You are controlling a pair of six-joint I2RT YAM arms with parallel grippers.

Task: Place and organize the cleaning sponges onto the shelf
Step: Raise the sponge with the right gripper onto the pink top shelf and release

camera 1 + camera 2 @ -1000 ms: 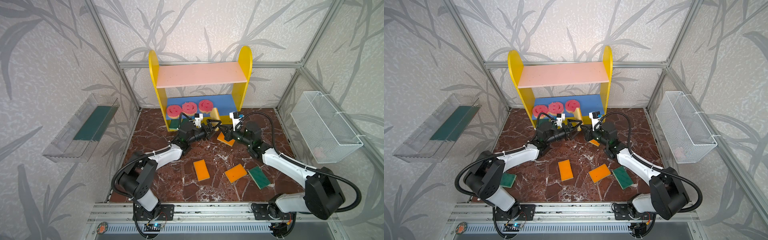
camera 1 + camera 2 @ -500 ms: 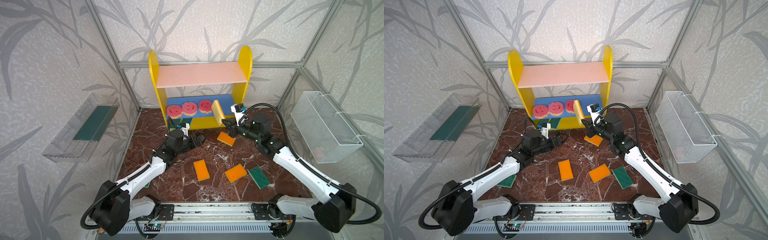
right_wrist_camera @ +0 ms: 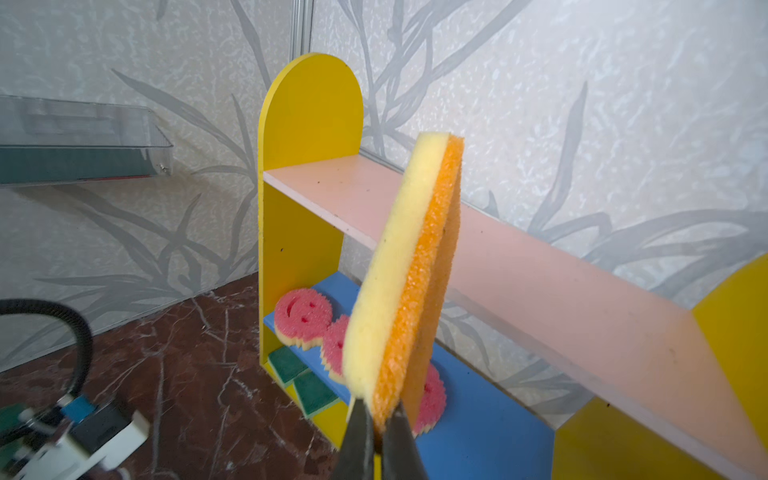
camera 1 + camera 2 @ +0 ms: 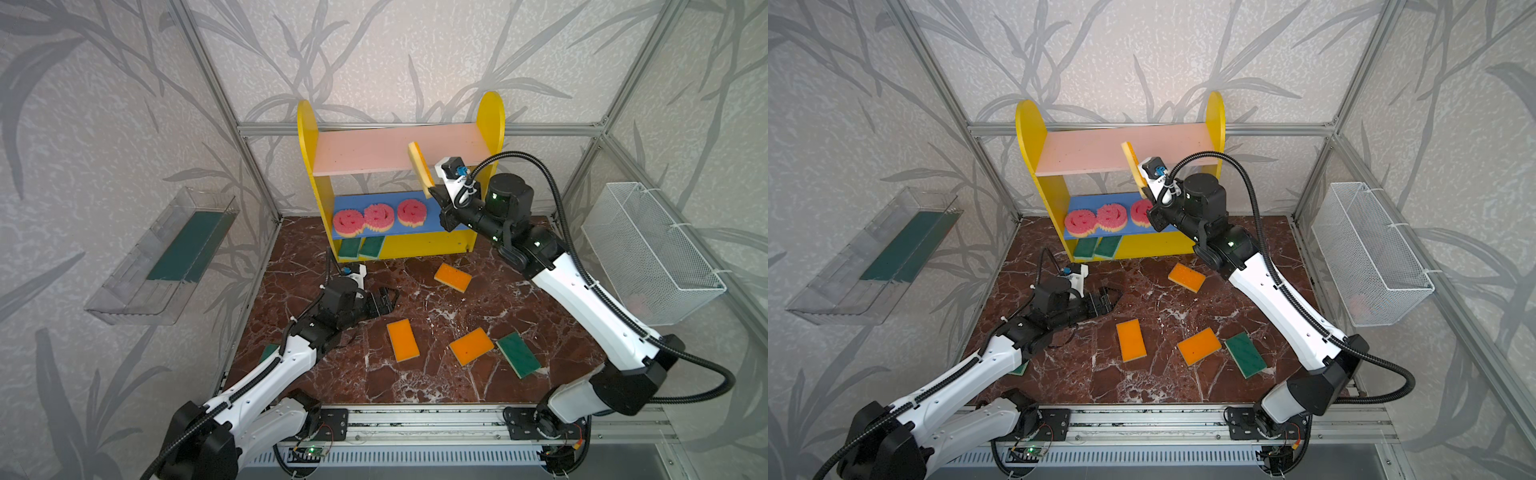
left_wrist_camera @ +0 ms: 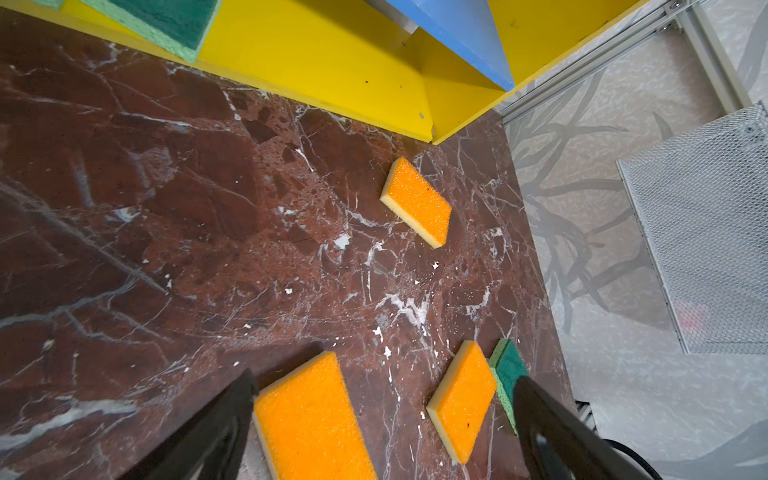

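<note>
Orange-faced yellow foam sponge pinched at end only by right gripper, upright nr pink upper board; if edge clipped, may be levered out. Left gripper wide, empty.

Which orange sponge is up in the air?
The orange sponge pinched on edge in the right hand, in front of the shelf's pink board. The other three orange sponges lie flat on the marble floor.
</note>
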